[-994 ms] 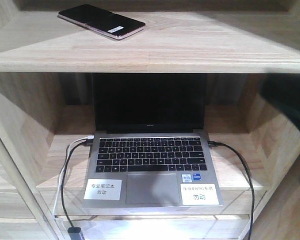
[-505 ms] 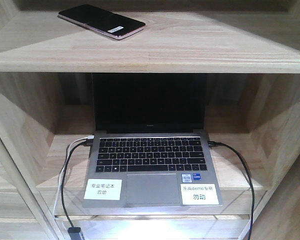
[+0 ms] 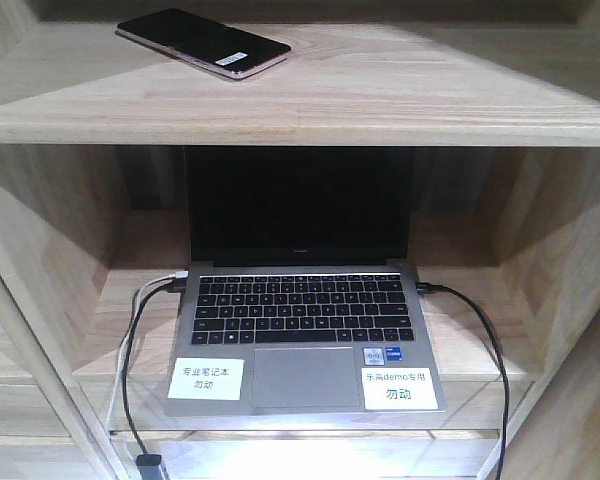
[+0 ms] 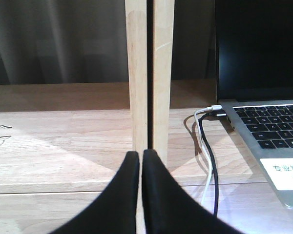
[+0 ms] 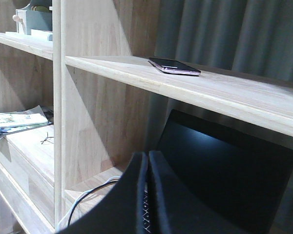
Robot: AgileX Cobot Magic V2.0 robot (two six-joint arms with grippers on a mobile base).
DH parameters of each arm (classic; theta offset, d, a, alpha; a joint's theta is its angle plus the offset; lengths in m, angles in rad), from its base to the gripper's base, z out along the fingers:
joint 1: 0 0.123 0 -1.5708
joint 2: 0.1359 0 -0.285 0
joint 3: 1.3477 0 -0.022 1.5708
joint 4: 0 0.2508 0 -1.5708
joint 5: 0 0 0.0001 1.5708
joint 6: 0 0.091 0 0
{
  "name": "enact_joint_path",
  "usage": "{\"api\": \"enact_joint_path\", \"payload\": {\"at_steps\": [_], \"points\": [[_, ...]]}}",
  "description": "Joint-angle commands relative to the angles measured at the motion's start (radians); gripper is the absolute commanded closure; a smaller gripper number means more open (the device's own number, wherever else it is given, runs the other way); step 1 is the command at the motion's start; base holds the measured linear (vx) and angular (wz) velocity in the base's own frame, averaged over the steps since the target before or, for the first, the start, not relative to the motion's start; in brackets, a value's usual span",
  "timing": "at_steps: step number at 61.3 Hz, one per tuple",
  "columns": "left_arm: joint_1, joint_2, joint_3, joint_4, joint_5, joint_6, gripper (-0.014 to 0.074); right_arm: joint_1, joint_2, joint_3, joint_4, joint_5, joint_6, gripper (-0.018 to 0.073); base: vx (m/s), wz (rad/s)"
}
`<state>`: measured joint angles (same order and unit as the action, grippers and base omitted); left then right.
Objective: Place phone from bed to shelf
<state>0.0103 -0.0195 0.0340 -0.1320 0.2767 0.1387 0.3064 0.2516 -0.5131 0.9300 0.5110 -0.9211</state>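
Phone (image 3: 202, 43) flat on shelf (image 3: 380, 100), glossy black face up, pink rim and small white sticker toward its right end, touching nothing but the pale wood. Nowhere near either gripper in the front view, where only a dark bit of the right one shows at the right edge.

Right gripper (image 5: 148, 161) with both dark fingers pressed together, nothing pinched between them. From that wrist view: phone up and slightly right of the fingertips, well apart, lying edge-on on the shelf board above. Laptop (image 3: 305, 300) screen just behind and right of the fingers, black and unlit. Coil of white and black cable low and left of the tips. Further left past the upright panel, a stack of magazines (image 5: 17, 121) and a pair of glasses (image 5: 47, 140) on a lower board.

Left gripper (image 4: 140, 161) also clamped shut on empty air, 2 black fingers meeting at the tips. Straight ahead of them: double wooden upright (image 4: 150, 73) with a dark slit down the middle. Off to the right: laptop corner with keyboard, white label with Chinese text, plus white and black cables (image 4: 207, 146) plugged into its left side and trailing down over the board edge.

Front view again: laptop open in the compartment directly under the phone's shelf, 2 white labels on the palm rest, another black cable leaving its right side.
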Motion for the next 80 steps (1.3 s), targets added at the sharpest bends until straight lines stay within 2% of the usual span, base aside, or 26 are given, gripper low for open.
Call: {"api": "enact_joint_path", "payload": {"at_steps": [1, 24, 33, 39, 50, 60, 70, 80], "points": [[-0.003, -0.005, 0.002, -0.007, -0.073, -0.004, 0.0596, -0.006, 0.013, -0.024, 0.029, -0.049, -0.002, 0.0568, 0.0, 0.0], [-0.003, -0.005, 0.002, -0.007, -0.073, -0.004, 0.0596, -0.006, 0.013, -0.024, 0.03, -0.052, -0.001, 0.0568, 0.0, 0.0], [-0.003, -0.005, 0.002, -0.007, -0.073, -0.004, 0.0596, -0.006, 0.013, -0.024, 0.005, -0.052, 0.068, 0.0568, 0.0, 0.0], [-0.003, -0.005, 0.002, -0.007, -0.073, -0.004, 0.0596, -0.006, 0.013, -0.024, -0.077, -0.051, 0.152, 0.0568, 0.0, 0.0], [-0.003, -0.005, 0.002, -0.007, -0.073, -0.004, 0.0596, -0.006, 0.013, -0.024, -0.342, -0.051, 0.453, 0.0568, 0.0, 0.0], [-0.003, -0.005, 0.002, -0.007, -0.073, -0.004, 0.0596, -0.006, 0.013, -0.024, -0.55, -0.051, 0.668, 0.0568, 0.0, 0.0], [-0.003, -0.005, 0.002, -0.007, -0.073, -0.004, 0.0596, -0.006, 0.013, -0.024, -0.672, -0.051, 0.731, 0.0568, 0.0, 0.0], [-0.003, -0.005, 0.002, -0.007, -0.073, -0.004, 0.0596, -0.01, 0.013, -0.008, -0.726, -0.072, 0.753, 0.0568, 0.0, 0.0]]}}
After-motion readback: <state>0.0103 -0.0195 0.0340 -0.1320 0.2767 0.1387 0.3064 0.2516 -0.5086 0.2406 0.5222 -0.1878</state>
